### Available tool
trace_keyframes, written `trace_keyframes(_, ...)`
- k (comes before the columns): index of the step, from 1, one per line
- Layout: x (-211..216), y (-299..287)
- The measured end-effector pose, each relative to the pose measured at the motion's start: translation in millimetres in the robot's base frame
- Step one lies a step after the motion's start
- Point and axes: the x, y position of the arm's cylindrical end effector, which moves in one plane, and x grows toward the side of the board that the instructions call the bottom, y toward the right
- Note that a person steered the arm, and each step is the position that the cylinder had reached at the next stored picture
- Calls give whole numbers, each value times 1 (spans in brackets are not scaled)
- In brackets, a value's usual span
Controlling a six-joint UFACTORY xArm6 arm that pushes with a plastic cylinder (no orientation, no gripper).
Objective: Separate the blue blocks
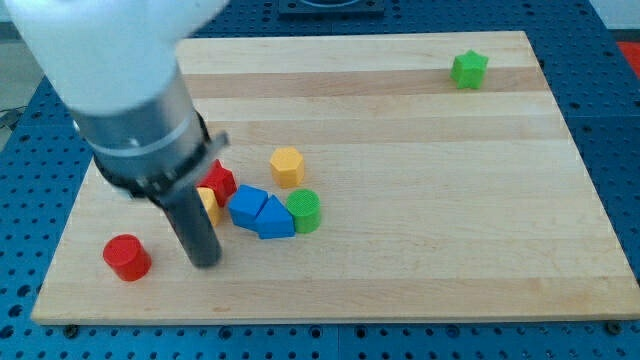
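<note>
Tip: my tip (205, 262) is resting left of the touching blue blocks (260, 213); no gripper, holding nothing.
Risk: pushing both together, dragging the green cylinder (305, 211).

We see a pale wooden board (420, 180), smooth and matt, its grain running in long strips. The blue blocks (260, 212), the red cylinder (127, 257) and the green star (468, 69) at upper right look like matt plastic with fine ribbing. Our rod is dark and dull down to my tip (205, 262); the housing above it looks smooth grey and white. Around the board lies blue perforated sheet (615, 120).
</note>
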Motion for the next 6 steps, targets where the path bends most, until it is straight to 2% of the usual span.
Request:
trace_keyframes(1,8,47)
trace_keyframes(2,6,47)
trace_keyframes(4,-94,36)
trace_keyframes(5,-103,36)
trace_keyframes(6,-85,36)
